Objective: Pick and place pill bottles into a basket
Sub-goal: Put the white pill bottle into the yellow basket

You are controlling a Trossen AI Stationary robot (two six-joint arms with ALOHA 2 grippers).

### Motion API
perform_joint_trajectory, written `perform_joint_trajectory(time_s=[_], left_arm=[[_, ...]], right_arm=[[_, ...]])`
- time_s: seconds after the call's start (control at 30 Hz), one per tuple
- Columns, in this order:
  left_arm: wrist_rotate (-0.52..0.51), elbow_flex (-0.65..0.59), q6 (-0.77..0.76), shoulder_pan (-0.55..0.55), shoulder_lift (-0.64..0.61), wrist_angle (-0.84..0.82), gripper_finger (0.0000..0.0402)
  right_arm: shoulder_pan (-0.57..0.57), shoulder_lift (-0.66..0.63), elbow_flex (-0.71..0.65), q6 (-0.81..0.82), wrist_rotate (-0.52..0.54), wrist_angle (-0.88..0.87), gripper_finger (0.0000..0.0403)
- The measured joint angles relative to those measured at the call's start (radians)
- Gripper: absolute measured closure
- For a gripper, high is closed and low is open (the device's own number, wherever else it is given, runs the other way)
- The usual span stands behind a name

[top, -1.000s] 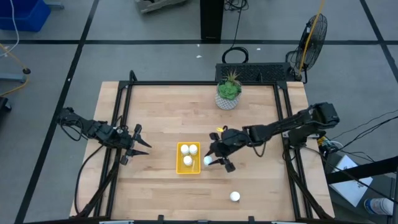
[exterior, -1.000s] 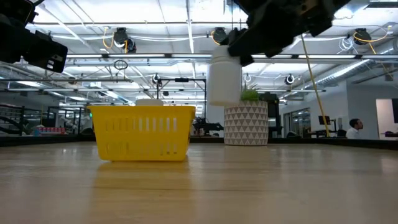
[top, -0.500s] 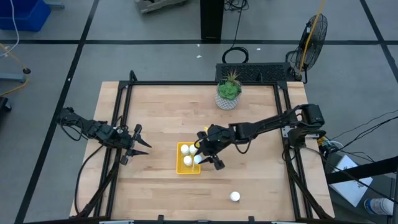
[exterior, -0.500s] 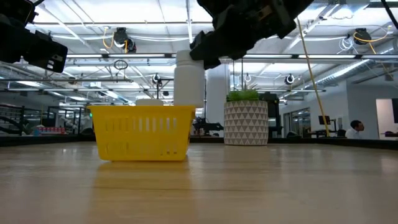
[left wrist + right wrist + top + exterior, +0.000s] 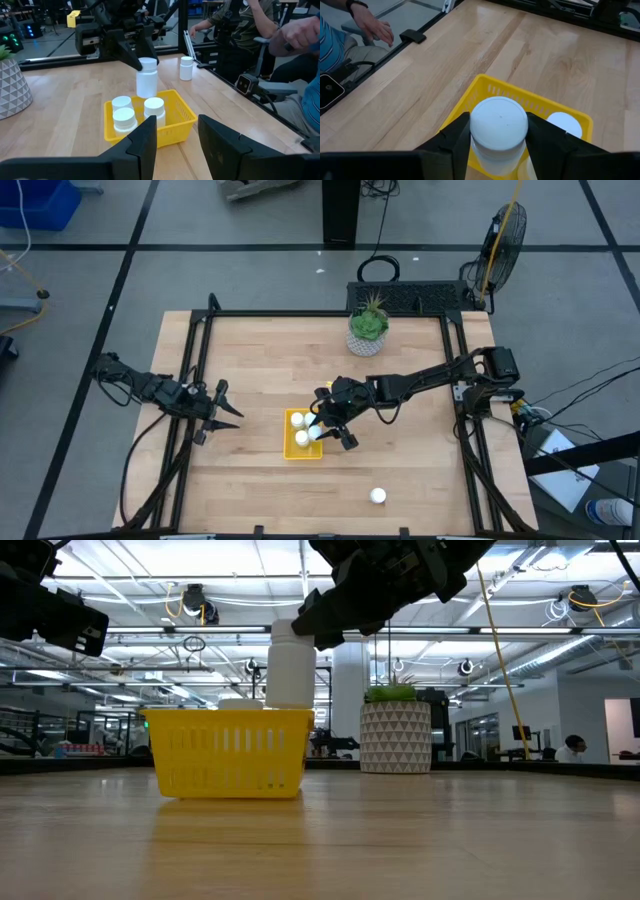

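Since a second ago, when my right gripper carried its pill bottle beside the yellow basket's right side, I have swung that arm leftward across the table, and the bottle now hangs over the basket, above its right half. In the low view the bottle's base sits just above the basket's rim, upright, with my fingers clamped around its cap end. My right wrist camera looks straight down on the round white cap, gripped between my two dark fingers, with the yellow basket wall directly beneath it.

Three pill bottles already stand inside the basket; the left wrist view shows their caps clustered toward one end. A fifth pill bottle stands alone on the wooden table, nearer the front edge and well apart from the basket on its right.

My left gripper waits over the left side of the table, well apart from the basket, its fingers partly open and holding nothing.

At the far edge of the table sits a white patterned plant pot with a green plant. Beyond the table, a person's hand shows in the right wrist view.
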Motion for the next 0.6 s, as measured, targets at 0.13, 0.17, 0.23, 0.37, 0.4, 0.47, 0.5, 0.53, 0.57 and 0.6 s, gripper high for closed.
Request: perform_joint_trajectory(time_s=[0.13, 0.17, 0.23, 0.37, 0.4, 0.47, 0.5, 0.53, 0.57, 0.6], left_arm=[[0.000, 0.000, 0.000, 0.000, 0.000, 0.000, 0.0252], [0.000, 0.000, 0.000, 0.000, 0.000, 0.000, 0.0252], [0.000, 0.000, 0.000, 0.000, 0.000, 0.000, 0.0252], [0.000, 0.000, 0.000, 0.000, 0.000, 0.000, 0.0252], [0.000, 0.000, 0.000, 0.000, 0.000, 0.000, 0.0252], [0.000, 0.000, 0.000, 0.000, 0.000, 0.000, 0.0252], [0.000, 0.000, 0.000, 0.000, 0.000, 0.000, 0.0252], [0.000, 0.000, 0.000, 0.000, 0.000, 0.000, 0.0252], [0.000, 0.000, 0.000, 0.000, 0.000, 0.000, 0.0252], [0.000, 0.000, 0.000, 0.000, 0.000, 0.000, 0.0252]], right_arm=[[0.000, 0.000, 0.000, 0.000, 0.000, 0.000, 0.0246], [0.000, 0.000, 0.000, 0.000, 0.000, 0.000, 0.0246], [0.000, 0.000, 0.000, -0.001, 0.000, 0.000, 0.0248], [0.000, 0.000, 0.000, -0.008, 0.000, 0.000, 0.0248], [0.000, 0.000, 0.000, -0.011, 0.000, 0.000, 0.0247], [0.000, 0.000, 0.000, -0.012, 0.000, 0.000, 0.0246], [0.000, 0.000, 0.000, -0.016, 0.000, 0.000, 0.0246], [0.000, 0.000, 0.000, -0.020, 0.000, 0.000, 0.0246], [0.000, 0.000, 0.000, -0.021, 0.000, 0.001, 0.0246], [0.000, 0.000, 0.000, -0.022, 0.000, 0.004, 0.0247]])
